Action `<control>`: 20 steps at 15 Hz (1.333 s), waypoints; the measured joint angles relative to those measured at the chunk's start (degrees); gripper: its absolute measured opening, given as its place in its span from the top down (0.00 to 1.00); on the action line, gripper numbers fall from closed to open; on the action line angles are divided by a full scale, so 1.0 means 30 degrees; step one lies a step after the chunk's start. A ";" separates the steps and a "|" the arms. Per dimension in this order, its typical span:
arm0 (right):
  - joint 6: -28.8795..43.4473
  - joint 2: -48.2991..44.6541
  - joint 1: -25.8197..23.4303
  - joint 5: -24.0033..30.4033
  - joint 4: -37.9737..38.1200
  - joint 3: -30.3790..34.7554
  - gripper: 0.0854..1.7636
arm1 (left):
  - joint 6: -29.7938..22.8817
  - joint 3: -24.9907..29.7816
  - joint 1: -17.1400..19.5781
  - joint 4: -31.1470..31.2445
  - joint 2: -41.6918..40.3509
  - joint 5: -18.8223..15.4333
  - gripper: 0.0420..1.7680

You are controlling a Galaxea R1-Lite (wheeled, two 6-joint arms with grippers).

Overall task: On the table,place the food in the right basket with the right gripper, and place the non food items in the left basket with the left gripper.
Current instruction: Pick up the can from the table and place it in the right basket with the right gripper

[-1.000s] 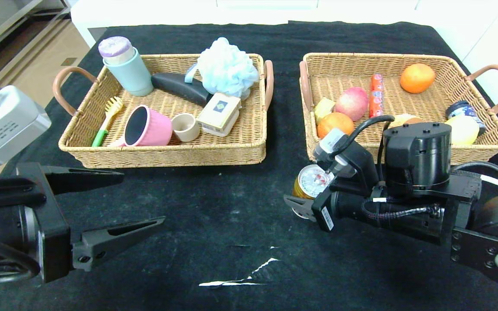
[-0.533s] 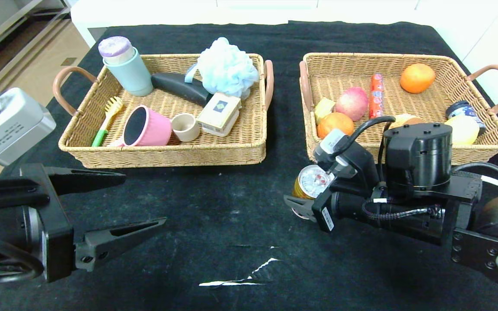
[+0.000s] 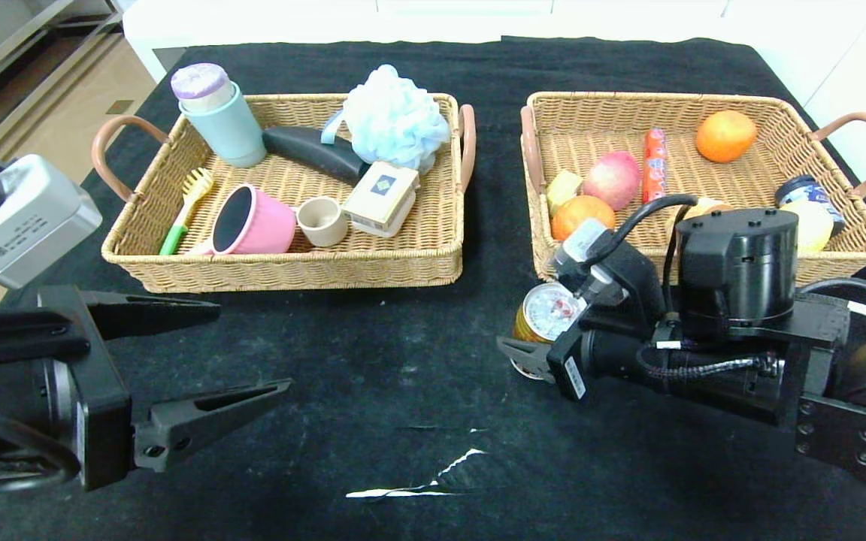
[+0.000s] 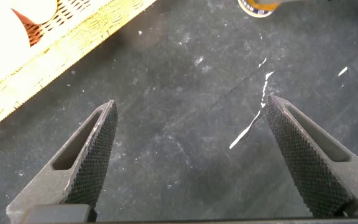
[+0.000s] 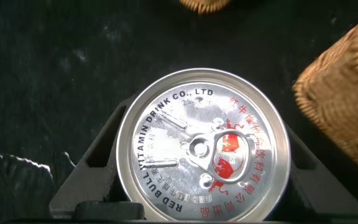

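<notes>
My right gripper (image 3: 532,334) is shut on the gold can (image 3: 547,314) with the silver top, just in front of the near left corner of the right basket (image 3: 704,98). In the right wrist view the can (image 5: 202,146) fills the space between both fingers (image 5: 95,165). The sausage stick (image 3: 654,165), lemon (image 3: 807,224) and yellow-faced tuber (image 3: 564,188) lie in the right basket. The pink saucepan (image 3: 254,219) and cream card box (image 3: 382,197) lie in the left basket (image 3: 290,275). My left gripper (image 3: 251,347) is open and empty over the bare cloth at the near left (image 4: 191,104).
The left basket also holds a blue cup, blue bath puff, dark case, brush and small beige cup. The right basket also holds an apple, two oranges and a dark jar. A white tear (image 3: 418,481) marks the black cloth between the arms; it also shows in the left wrist view (image 4: 253,121).
My right arm has shifted slightly right and up with the can in its grip. The left gripper has barely moved.
</notes>
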 joint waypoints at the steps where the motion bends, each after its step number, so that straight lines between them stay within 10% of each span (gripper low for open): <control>1: 0.0000 -0.0195 0.0037 0.0004 0.0045 -0.0126 0.33 | 0.0000 0.0000 0.0000 0.0000 0.0020 0.0016 0.03; 14: 0.0024 -0.2251 -0.0398 0.0028 0.4250 -0.4949 0.33 | 0.0000 0.0000 -0.0028 -0.0020 0.0158 0.0000 0.03; 20: 0.0053 -0.1768 -0.3072 0.0175 0.5161 -0.7387 0.33 | 0.0000 0.0000 -0.0028 -0.0008 0.0167 0.0000 0.03</control>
